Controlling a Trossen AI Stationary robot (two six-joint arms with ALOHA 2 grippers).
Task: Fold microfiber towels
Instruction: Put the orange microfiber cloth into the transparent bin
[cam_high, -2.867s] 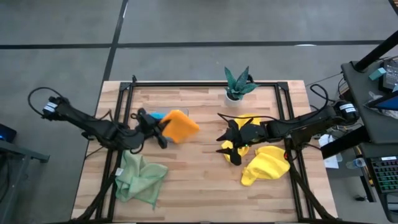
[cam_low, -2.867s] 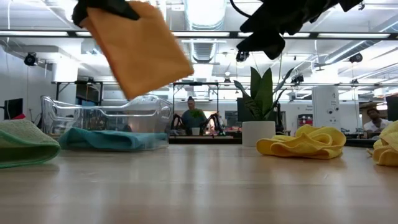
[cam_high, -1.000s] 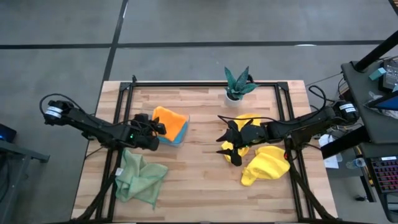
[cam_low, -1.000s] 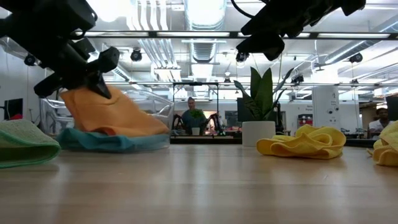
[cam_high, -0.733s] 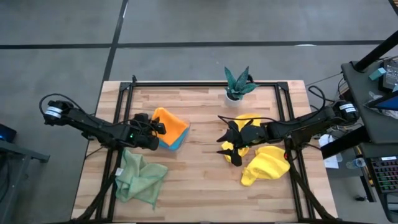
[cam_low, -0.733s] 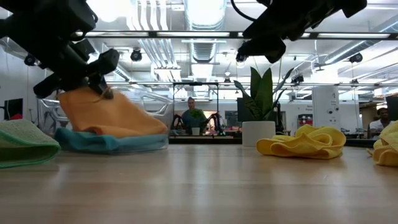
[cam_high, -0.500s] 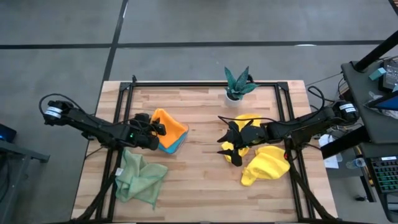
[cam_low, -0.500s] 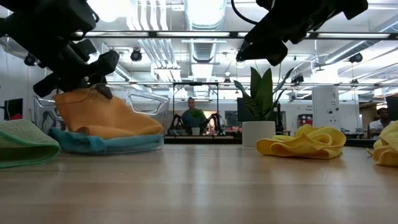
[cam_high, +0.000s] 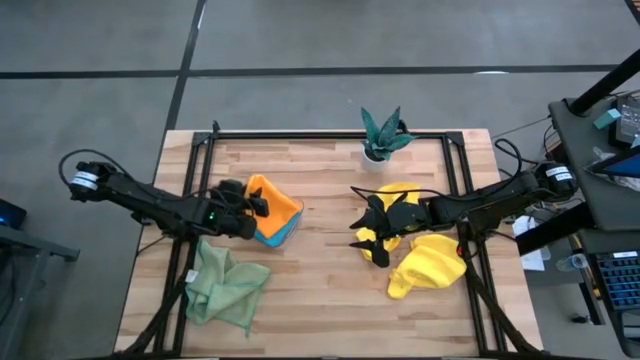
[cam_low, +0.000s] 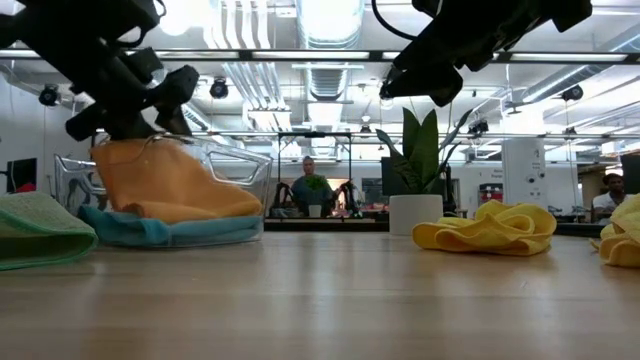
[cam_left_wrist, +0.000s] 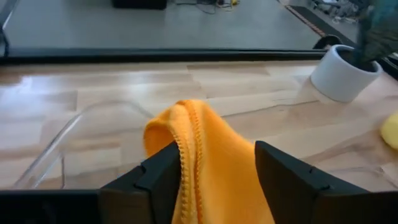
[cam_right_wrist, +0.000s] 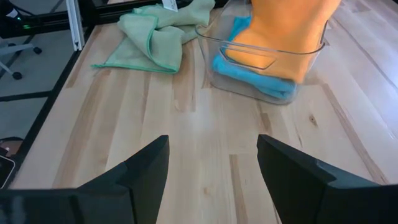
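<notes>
- Left claw (cam_left_wrist: 214, 180) released, its fingers astride the orange towel (cam_high: 274, 201) in the tray (cam_right_wrist: 267, 71)
- Lift straight up, avoid snagging cloth
- Right claw (cam_right_wrist: 211, 168) released, waiting above the bench (cam_high: 320, 270)

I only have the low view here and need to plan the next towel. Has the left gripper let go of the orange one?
Observer: Yes. The left gripper is open, its fingers either side of the orange towel.
Operator: What is under the orange towel?
Observer: It lies on the blue towel inside the clear tray.
Operator: Where is the right gripper?
Observer: The right gripper hangs open above a yellow towel, holding nothing.
Operator: Which towel lies nearest the tray?
Observer: The crumpled green towel, beside it near the table's left front.
</notes>
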